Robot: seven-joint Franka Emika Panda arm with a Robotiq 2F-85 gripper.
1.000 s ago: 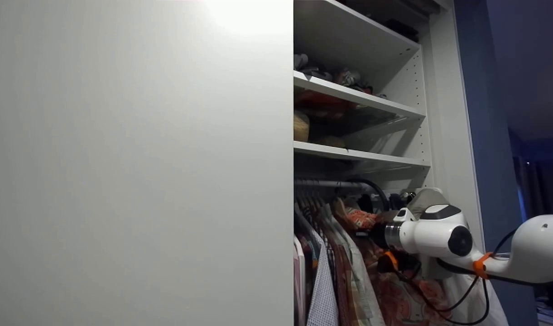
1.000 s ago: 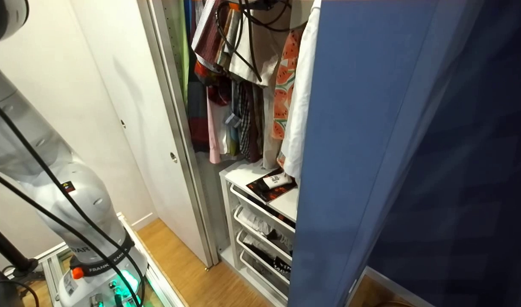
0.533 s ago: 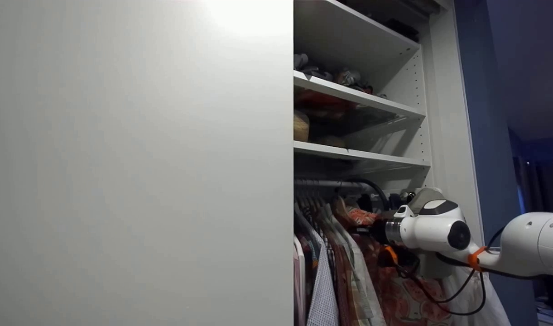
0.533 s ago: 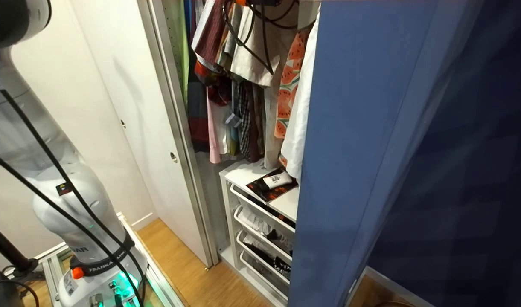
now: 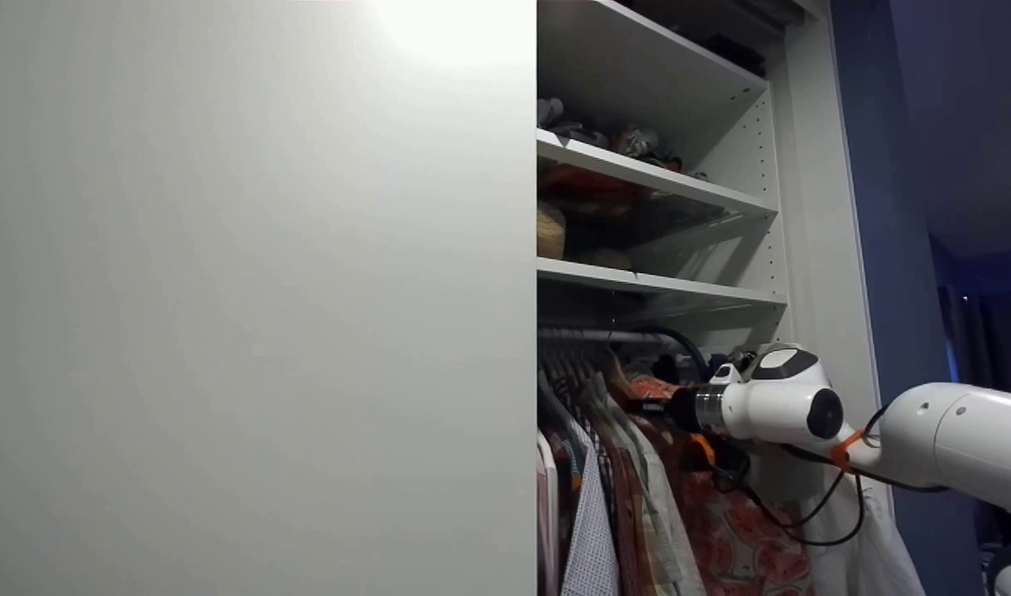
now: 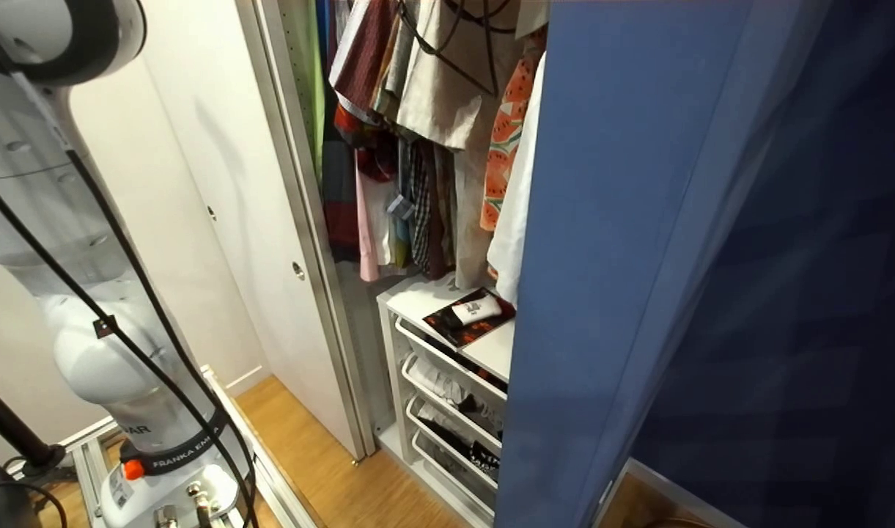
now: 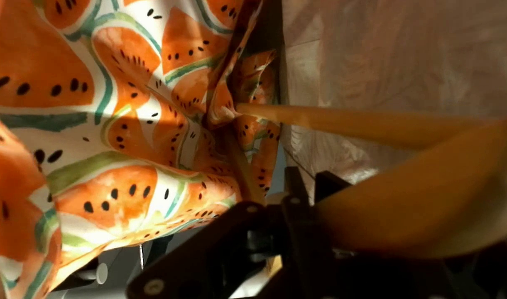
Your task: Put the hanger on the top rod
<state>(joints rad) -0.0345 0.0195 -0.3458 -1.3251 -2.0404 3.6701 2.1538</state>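
The wooden hanger (image 7: 407, 203) carries the orange-red watermelon shirt (image 7: 128, 104). My gripper (image 7: 309, 187) is shut on the hanger's wooden shoulder near its middle. In an exterior view my gripper (image 5: 644, 406) is at the right end of the row of clothes, just below the rod, with the hanger (image 5: 617, 377) and shirt (image 5: 749, 530). The thin hook rises in front of the top rod (image 5: 584, 335) and reaches above it. I cannot tell whether it is over the rod or in front. The shirt also shows in an exterior view (image 6: 507, 139). The cap is not clearly visible.
Hung garments (image 5: 588, 497) crowd the rod to the left of the hanger. A white shelf (image 5: 671, 284) is just above the rod. A white sliding door (image 5: 257, 298) covers the left. A white garment (image 6: 519, 213) hangs beside the shirt. A drawer unit (image 6: 418, 290) stands below.
The arm has moved left and up in the exterior view, deeper toward the rod, with the hanger and shirt. The hook now stands higher against the rod. The grip stays shut.
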